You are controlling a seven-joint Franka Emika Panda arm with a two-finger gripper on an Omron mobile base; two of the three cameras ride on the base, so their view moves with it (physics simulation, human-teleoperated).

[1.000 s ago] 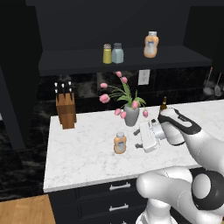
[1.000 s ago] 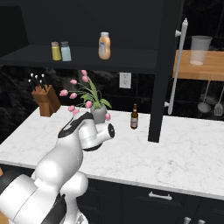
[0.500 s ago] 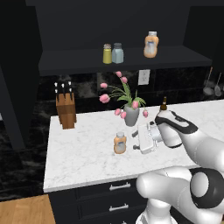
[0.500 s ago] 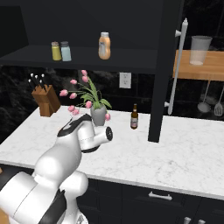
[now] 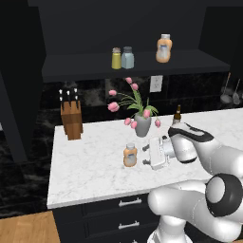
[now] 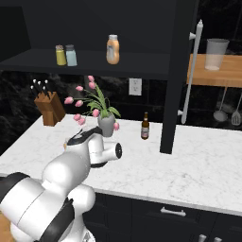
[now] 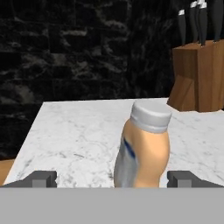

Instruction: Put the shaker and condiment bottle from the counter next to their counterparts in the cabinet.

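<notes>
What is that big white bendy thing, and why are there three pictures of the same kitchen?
The white thing is a robot arm. At its end sits its tool, two small fingers for grabbing, open now and holding nothing. Two pictures come from cameras riding behind the arm, one on its left, one on its right. The third comes from a camera on the hand itself, so it looks straight at the orange bottle, which stands ahead of the fingertips. On the marble counter you also see a knife block, a vase of pink tulips and a thin brown bottle. Up on the dark shelf stand a yellow-green shaker, a pale blue shaker and another orange bottle.
</notes>
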